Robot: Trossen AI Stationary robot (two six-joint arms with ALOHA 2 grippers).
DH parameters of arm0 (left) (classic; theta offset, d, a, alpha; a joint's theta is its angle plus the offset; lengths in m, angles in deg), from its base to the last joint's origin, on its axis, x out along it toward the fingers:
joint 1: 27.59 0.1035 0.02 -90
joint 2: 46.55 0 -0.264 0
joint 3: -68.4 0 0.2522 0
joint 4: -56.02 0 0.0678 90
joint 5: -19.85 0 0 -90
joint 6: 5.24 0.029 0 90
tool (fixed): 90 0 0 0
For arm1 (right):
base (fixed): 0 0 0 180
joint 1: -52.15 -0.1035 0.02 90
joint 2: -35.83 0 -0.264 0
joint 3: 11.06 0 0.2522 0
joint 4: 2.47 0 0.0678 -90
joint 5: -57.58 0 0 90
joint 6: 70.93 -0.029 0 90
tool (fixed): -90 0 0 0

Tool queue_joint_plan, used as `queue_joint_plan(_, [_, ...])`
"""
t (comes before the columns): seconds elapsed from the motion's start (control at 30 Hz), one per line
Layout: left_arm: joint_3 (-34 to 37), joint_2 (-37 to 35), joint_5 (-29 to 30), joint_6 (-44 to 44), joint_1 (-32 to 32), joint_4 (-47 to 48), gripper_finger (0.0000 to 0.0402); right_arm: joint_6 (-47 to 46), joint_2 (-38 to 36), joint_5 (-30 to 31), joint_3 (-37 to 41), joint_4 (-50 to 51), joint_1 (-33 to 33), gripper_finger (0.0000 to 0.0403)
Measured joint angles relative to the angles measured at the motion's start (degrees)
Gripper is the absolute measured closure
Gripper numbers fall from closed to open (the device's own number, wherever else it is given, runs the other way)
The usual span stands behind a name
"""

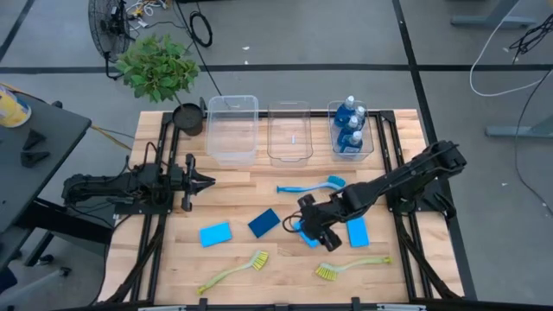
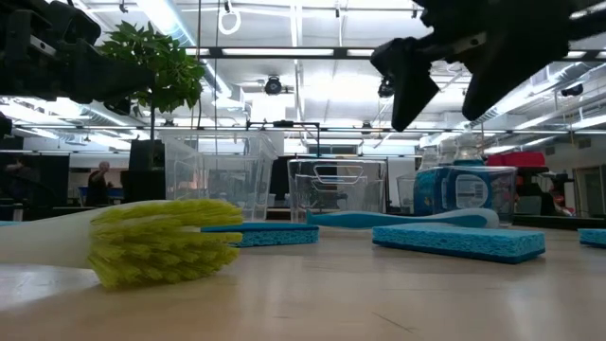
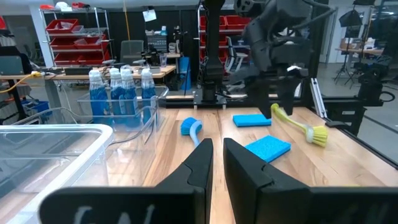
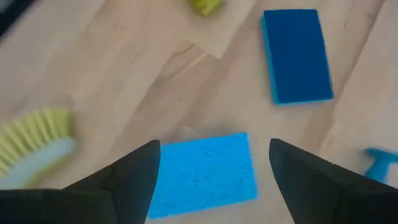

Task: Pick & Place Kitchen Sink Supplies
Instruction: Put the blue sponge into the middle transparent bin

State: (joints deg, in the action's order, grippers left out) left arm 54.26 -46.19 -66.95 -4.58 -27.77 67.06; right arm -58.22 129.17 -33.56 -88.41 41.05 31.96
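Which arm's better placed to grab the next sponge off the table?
The right. Its claw hangs open directly above a light blue sponge, fingers either side. The left claw waits near the table's left edge, not above any sponge.

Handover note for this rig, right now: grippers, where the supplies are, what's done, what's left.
Right gripper: jaws open, empty, poised over a light blue sponge mid-table.
Left gripper: parked at the table's left side, jaws nearly together, holding nothing.
Done: blue bottles stand in the right-hand clear bin.
Left on the table: dark blue sponge, two more light blue sponges, blue brush, two yellow-green brushes. The other two bins look empty.
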Motion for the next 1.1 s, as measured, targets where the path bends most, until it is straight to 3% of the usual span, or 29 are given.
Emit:
queue_joint_plan(0.13, [-0.02, 0.00, 0.00, 0.01, 0.02, 0.00, 0.0358, 5.49, 0.70, 0.14, -0.05, -0.15, 1.95, 0.0101])
queue_joint_plan(0.4, [-0.02, 0.00, -0.02, -0.01, 0.01, 0.02, 0.0358, 6.74, 5.80, -0.07, -0.03, 0.45, 4.32, 0.0101])
queue_joint_plan(0.57, [-0.01, 0.00, 0.00, -0.01, 0.02, 0.01, 0.0358, 10.39, 8.93, -3.46, -0.04, -0.19, 4.32, 0.0101])
queue_joint_plan(0.77, [0.00, 0.00, 0.00, 0.01, 0.02, 0.02, 0.0358, 13.54, 9.44, -3.56, -0.04, -0.27, 5.34, 0.0102])
queue_joint_plan(1.1, [-0.02, 0.00, 0.00, -0.01, 0.02, 0.01, 0.0358, 13.69, 9.44, -7.53, -0.04, -0.57, 8.75, 0.0147])
